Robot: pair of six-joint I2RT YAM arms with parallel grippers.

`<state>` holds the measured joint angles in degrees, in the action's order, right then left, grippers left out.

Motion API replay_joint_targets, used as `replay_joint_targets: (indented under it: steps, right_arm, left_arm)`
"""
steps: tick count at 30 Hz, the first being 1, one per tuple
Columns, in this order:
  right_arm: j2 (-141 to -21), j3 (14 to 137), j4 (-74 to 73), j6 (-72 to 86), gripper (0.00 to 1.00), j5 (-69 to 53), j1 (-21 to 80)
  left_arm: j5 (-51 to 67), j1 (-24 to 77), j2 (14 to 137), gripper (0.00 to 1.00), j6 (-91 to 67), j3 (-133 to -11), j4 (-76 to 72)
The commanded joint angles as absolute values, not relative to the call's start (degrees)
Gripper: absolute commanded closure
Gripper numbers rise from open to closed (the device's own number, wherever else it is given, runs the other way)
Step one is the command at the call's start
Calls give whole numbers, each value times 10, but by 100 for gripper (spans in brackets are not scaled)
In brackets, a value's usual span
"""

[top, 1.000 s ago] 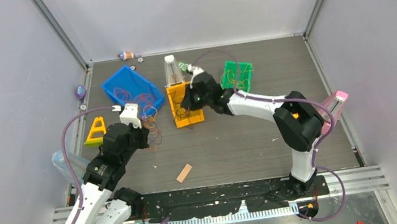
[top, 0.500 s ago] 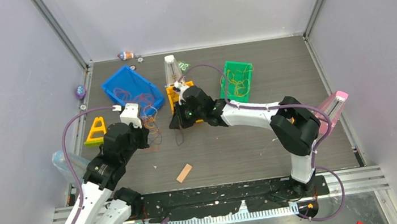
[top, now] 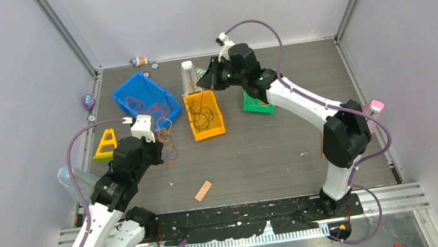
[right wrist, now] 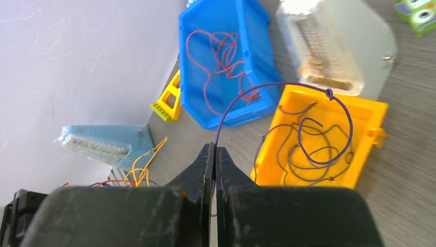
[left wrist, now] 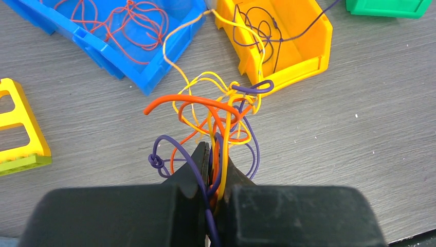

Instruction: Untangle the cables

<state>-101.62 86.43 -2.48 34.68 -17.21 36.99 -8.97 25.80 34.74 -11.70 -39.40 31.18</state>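
A tangle of orange, yellow and purple cables [left wrist: 216, 105] is held up in the air beside the blue bin [top: 130, 90]. My left gripper [left wrist: 216, 154] is shut on its near strands. One thin yellow strand [left wrist: 165, 49] runs from the tangle up toward the yellow bin [left wrist: 308, 46]. My right gripper [right wrist: 214, 149] is shut on a single purple cable [right wrist: 329, 94], raised behind the yellow bin [top: 211, 134]; the cable arcs over and loops down into it among other dark cables. Red cables [right wrist: 216, 56] lie in the blue bin. Yellow cables rest in the green bin [top: 257, 107].
A clear box [top: 189, 77] stands behind the yellow bin. A yellow triangular frame [top: 105, 145] and a blue bag [top: 69, 179] sit at the left edge. A small wooden piece [top: 203, 191] lies near the front. A pink-capped object [top: 374, 111] is at the right wall.
My right arm has lifted from low beside the yellow bin and swung back and up toward the far wall, drawing the purple cable out. The left arm and tangle have stayed put.
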Motion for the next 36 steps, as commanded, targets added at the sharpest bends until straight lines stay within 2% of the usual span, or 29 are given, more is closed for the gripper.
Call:
replay_joint_targets:
  steps: [1, 17, 25, 36]
  right_arm:
    - [-1010, 920, -82, 308, 94, -180, 358]
    - [-1022, 1031, -180, 228, 95, -127, 330]
    - [-1031, 961, -127, 250, 95, -148, 339]
    - [-1108, 944, -104, 244, 95, -138, 370]
  left_arm:
    - [-96, 256, 343, 100, -112, -407, 305]
    - [-91, 256, 354, 100, -112, -411, 304]
    - [-90, 256, 357, 100, -113, -409, 302]
    - [-92, 256, 356, 100, -113, -408, 305]
